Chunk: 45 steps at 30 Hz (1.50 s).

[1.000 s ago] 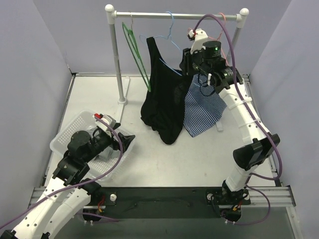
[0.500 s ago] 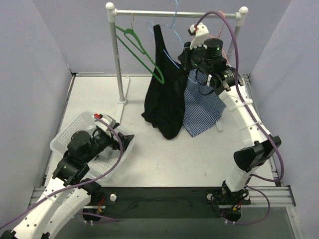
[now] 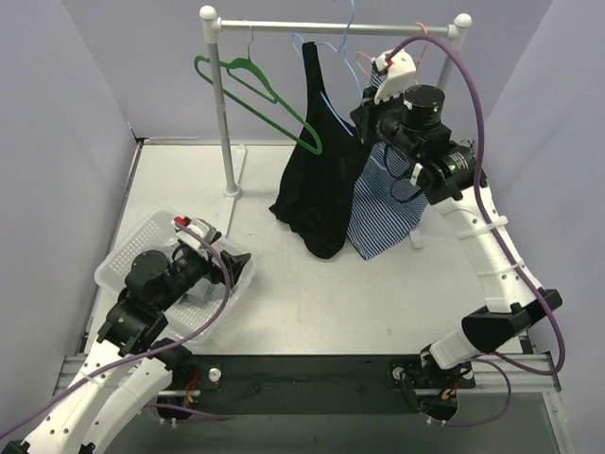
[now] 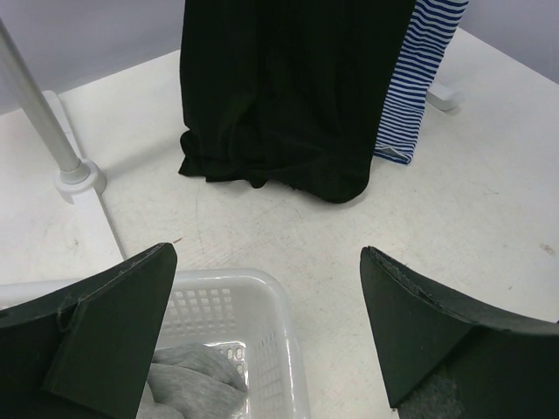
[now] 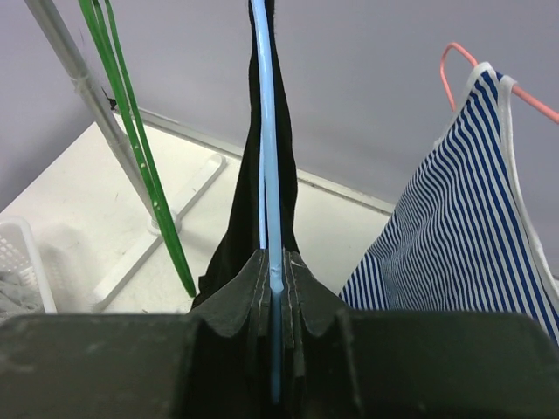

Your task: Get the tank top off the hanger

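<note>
The black tank top (image 3: 317, 180) hangs on a light blue hanger (image 3: 327, 99) near the rail, its hem clear above the table (image 4: 279, 166). My right gripper (image 3: 371, 99) is high up beside it. In the right wrist view this gripper (image 5: 277, 262) is shut on the blue hanger (image 5: 266, 131), and the black top (image 5: 249, 227) falls away below it. My left gripper (image 4: 266, 253) is open and holds nothing. It sits low at the near left (image 3: 232, 267), far from the top, over a basket's corner.
A blue-and-white striped top (image 3: 383, 203) hangs on a pink hanger (image 5: 463, 57) right of the black one. An empty green hanger (image 3: 265, 95) tilts on the rail (image 3: 284, 26) by the left post (image 3: 220, 104). The white basket (image 3: 132, 255) holds grey cloth (image 4: 183, 384).
My right gripper has shut on the blue hanger and risen toward the rail, lifting the black top with it. The green hanger's low end has swung up and right. The left arm is still.
</note>
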Each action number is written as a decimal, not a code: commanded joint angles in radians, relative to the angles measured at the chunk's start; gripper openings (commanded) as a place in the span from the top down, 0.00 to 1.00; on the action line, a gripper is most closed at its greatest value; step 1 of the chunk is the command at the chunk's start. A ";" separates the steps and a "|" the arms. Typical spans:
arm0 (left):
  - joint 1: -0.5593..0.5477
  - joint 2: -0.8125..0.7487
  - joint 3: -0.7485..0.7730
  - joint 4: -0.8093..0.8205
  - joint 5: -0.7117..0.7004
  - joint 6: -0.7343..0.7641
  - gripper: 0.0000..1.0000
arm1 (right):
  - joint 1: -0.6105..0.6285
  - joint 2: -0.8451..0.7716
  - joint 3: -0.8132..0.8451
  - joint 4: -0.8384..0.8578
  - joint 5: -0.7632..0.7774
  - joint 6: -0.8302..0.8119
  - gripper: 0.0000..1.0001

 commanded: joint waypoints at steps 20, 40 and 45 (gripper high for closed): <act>0.007 0.066 0.095 -0.028 0.116 0.003 0.03 | 0.159 -0.628 -0.614 -0.285 0.028 0.152 1.00; 0.006 0.432 0.569 -0.074 0.751 0.129 0.08 | 0.170 -0.841 -0.858 -0.137 -0.652 0.159 1.00; 0.004 0.501 0.572 -0.040 0.932 0.081 0.13 | 0.171 -0.864 -0.888 -0.060 -0.712 0.168 1.00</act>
